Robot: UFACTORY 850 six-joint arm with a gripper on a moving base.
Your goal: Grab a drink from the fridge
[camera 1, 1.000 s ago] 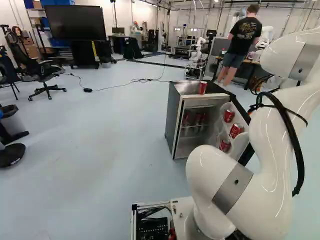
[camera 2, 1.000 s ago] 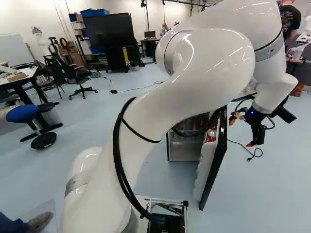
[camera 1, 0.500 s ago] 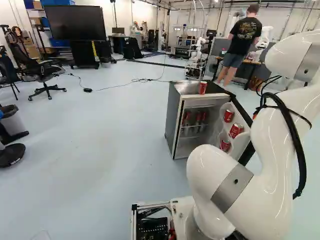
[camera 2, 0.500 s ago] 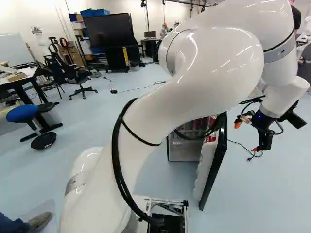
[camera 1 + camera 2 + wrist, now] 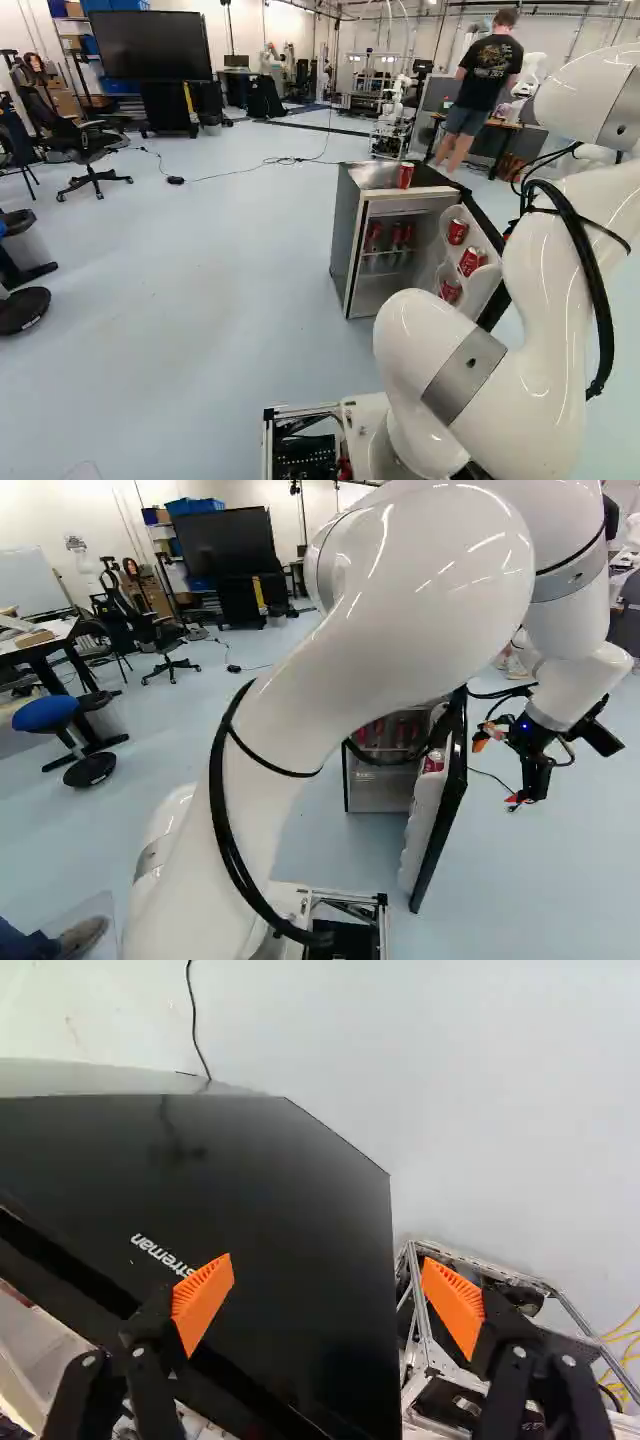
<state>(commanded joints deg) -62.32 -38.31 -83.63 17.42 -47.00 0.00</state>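
Note:
In the right base view my gripper (image 5: 497, 772) hangs beyond the fridge door's outer side, apart from it. In the wrist view the gripper (image 5: 328, 1280) is open, its orange pads wide apart with no can between them; the black outer face of the door (image 5: 300, 1200) lies ahead. The small fridge (image 5: 345, 235) has its door (image 5: 452, 820) swung open. Red cans sit in the door's inner racks, an upper can (image 5: 458, 232), a middle can (image 5: 472, 262) and a low one (image 5: 450, 291). Several red drinks (image 5: 374, 238) stand on the inside shelf. Another red can (image 5: 405, 176) stands on top.
In the wrist view the base's metal frame (image 5: 425, 1330) shows past the door's edge. A cable (image 5: 230, 172) crosses the floor behind the fridge. An office chair (image 5: 90, 150) and a round black foot (image 5: 22, 310) are at the left. Another robot (image 5: 398, 95) stands far back.
My gripper has moved at the same height in the right base view, swinging right and then slightly back left. The arm's upper links have shifted too. Base, fridge, door and cans have stayed put.

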